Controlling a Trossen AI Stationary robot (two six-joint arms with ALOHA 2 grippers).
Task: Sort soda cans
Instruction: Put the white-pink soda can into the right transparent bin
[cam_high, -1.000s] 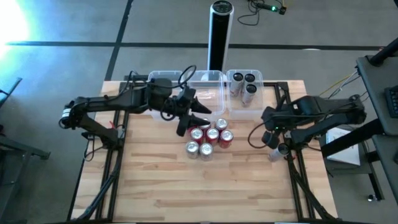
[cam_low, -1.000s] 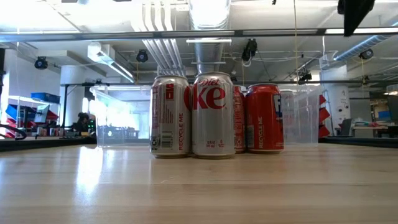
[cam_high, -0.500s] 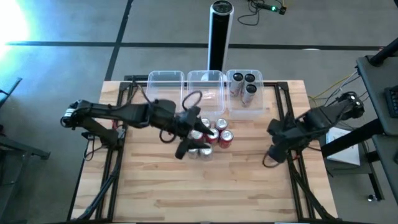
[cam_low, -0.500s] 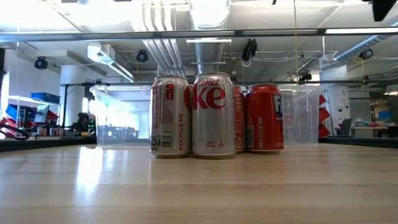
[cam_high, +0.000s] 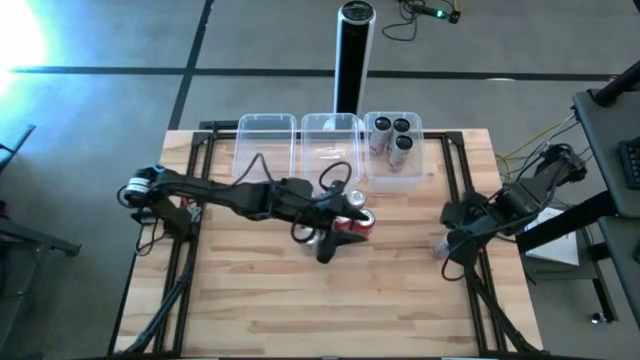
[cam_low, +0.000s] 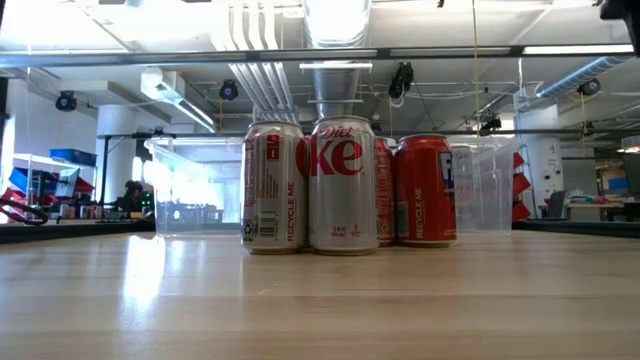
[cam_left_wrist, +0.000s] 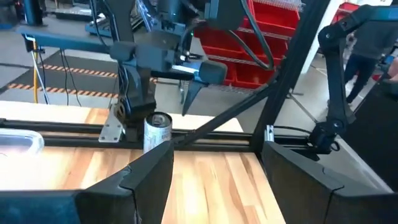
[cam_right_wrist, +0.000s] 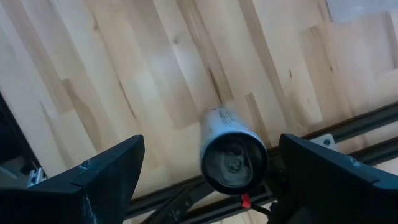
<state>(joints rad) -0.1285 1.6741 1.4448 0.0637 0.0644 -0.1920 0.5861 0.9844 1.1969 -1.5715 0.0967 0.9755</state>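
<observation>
Your right gripper (cam_right_wrist: 205, 180) is hanging wide open and empty over 1 silver can (cam_right_wrist: 231, 150) standing at the table's right edge; your left gripper (cam_high: 330, 215), part-open and empty, is hovering over the central cluster (cam_high: 350, 215). Thin, light and slippery, the can is asking for a mid-wall grip.

Cans (cam_high: 345, 215) clustered mid-table (cam_high: 270, 300), left gripper (cam_high: 335, 235) above them. Three tubs along far edge; right tub (cam_high: 395, 165) holds three cans (cam_high: 393, 135). One can (cam_high: 441, 246) stands alone at right edge, right gripper (cam_high: 458, 235) above it.
</observation>
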